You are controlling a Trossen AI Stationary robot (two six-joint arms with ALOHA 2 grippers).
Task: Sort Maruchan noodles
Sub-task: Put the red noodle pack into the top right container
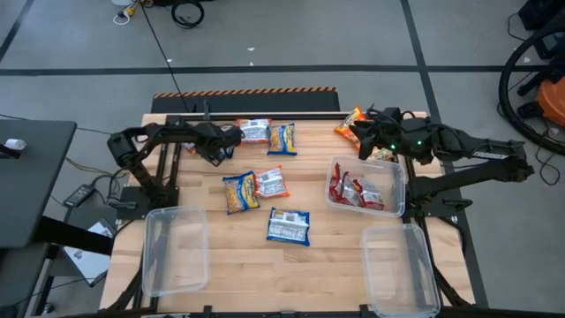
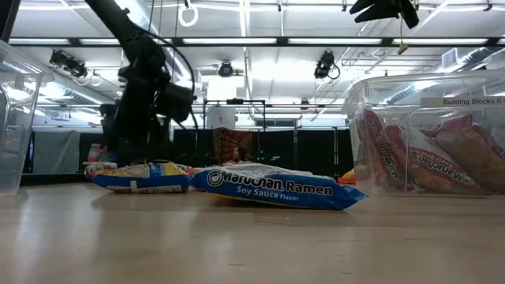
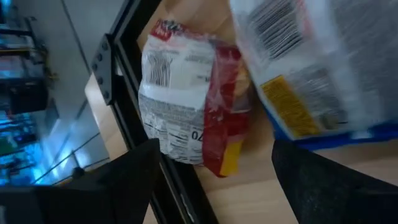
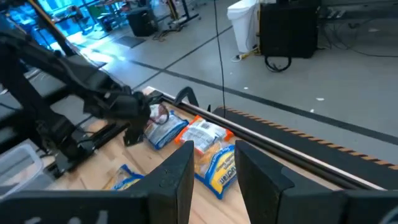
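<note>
Ramen packets lie flat on the wooden table. A red-and-white one (image 1: 254, 131) and a blue-and-yellow one (image 1: 282, 139) are at the far side. Another blue-and-yellow (image 1: 241, 192), a red-and-white (image 1: 271, 183) and a blue soy-sauce packet (image 1: 289, 226) lie mid-table. My left gripper (image 1: 228, 138) is open and low beside the far red-and-white packet (image 3: 186, 106), which lies just ahead of its spread fingers (image 3: 214, 186). My right gripper (image 1: 357, 140) is raised above the table (image 2: 387, 8), slightly open and empty (image 4: 214, 168), next to an orange packet (image 1: 351, 121).
A clear bin (image 1: 395, 177) at mid-right holds several red packets (image 2: 426, 158). Two empty clear bins stand at the near left (image 1: 175, 247) and near right (image 1: 402, 265). Another packet (image 1: 381, 155) shows partly under my right arm. A black rail (image 1: 265, 104) runs along the far edge.
</note>
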